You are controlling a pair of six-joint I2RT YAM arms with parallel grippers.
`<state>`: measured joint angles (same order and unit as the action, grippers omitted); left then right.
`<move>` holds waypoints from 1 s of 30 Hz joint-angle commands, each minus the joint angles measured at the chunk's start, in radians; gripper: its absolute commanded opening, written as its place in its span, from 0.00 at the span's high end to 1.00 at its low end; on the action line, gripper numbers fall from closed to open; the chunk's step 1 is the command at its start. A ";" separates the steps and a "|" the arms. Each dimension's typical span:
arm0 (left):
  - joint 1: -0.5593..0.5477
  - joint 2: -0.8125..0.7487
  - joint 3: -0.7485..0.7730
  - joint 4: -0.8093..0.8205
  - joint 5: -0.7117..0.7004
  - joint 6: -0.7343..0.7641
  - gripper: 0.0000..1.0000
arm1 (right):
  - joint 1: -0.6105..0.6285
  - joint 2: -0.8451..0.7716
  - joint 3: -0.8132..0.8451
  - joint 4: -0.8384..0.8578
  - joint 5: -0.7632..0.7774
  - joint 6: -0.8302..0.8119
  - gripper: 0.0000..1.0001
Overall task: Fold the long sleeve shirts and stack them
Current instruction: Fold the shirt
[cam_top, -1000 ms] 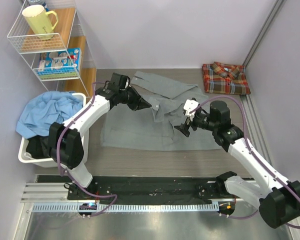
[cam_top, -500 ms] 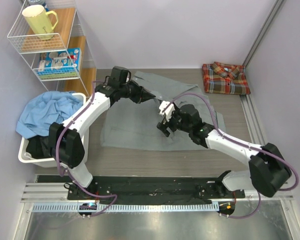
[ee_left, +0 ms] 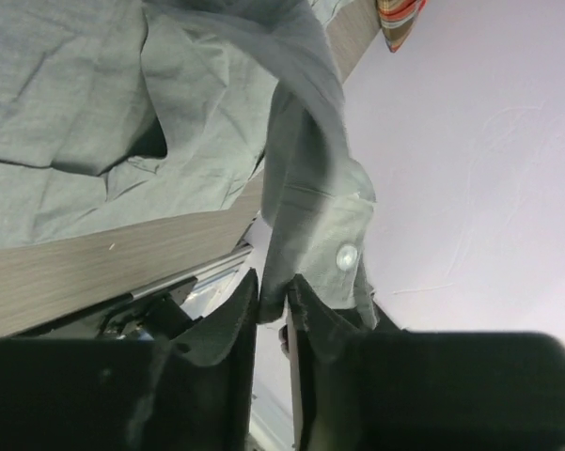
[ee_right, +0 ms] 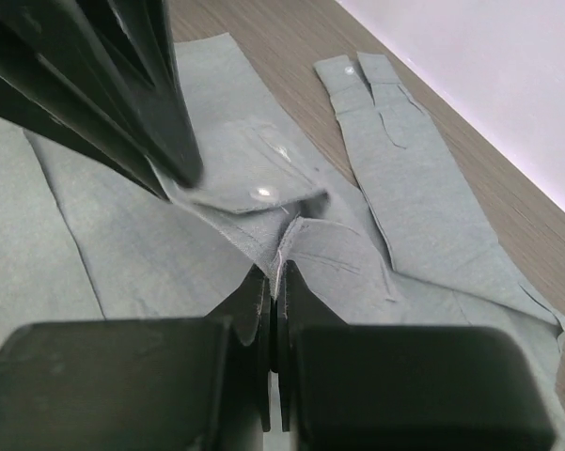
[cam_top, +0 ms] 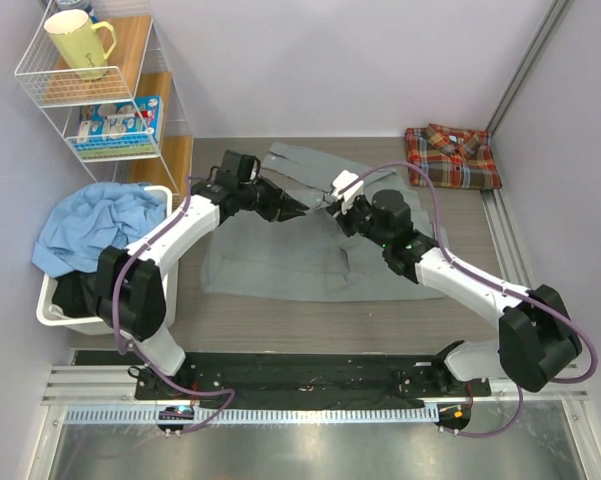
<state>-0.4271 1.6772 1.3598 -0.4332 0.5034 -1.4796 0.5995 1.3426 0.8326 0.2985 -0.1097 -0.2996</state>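
Observation:
The grey long sleeve shirt (cam_top: 280, 255) lies spread on the table, one sleeve lifted at its cuff (ee_left: 320, 225). My left gripper (cam_top: 302, 210) holds its jaws slightly apart in the left wrist view (ee_left: 274, 287); the cuff's edge still hangs between the tips. My right gripper (cam_top: 330, 203) meets it tip to tip and is shut on a fold of the same sleeve (ee_right: 275, 272), just below the buttoned cuff (ee_right: 254, 188). The plaid long sleeve shirt (cam_top: 452, 157) lies folded at the back right corner.
A white basket (cam_top: 50, 300) holding blue cloth (cam_top: 100, 225) stands at the left edge. Behind it is a wire shelf with a yellow mug (cam_top: 78, 42). The grey shirt's other sleeve (ee_right: 414, 188) lies flat toward the back wall. A metal rail (cam_top: 510, 250) runs along the right side.
My right arm swung left and back across the grey shirt to the lifted cuff and shut on the sleeve. My left jaws, shut before, have parted a little.

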 commanded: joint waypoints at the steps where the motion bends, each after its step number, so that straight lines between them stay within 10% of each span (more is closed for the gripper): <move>1: 0.063 -0.092 -0.025 0.135 0.084 0.152 0.68 | -0.090 -0.074 0.091 -0.106 -0.269 -0.027 0.99; 6: 0.192 -0.151 0.045 0.114 0.253 0.578 0.26 | -0.158 -0.037 0.236 -0.404 -0.487 -0.113 0.99; 15: 0.177 -0.375 0.033 0.031 0.371 1.654 0.12 | -0.164 0.033 0.358 -0.620 -0.642 -0.138 0.99; 23: 0.136 -0.335 0.134 -0.100 0.515 1.746 0.00 | -0.167 0.084 0.450 -0.739 -0.647 -0.131 0.99; 30: -0.021 -0.261 0.196 -0.288 0.152 1.805 0.00 | -0.168 0.090 0.464 -0.737 -0.602 -0.092 0.99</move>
<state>-0.3939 1.4174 1.5455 -0.6128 0.8326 0.2707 0.4347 1.4376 1.2472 -0.4393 -0.7231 -0.4152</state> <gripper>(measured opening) 0.996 0.033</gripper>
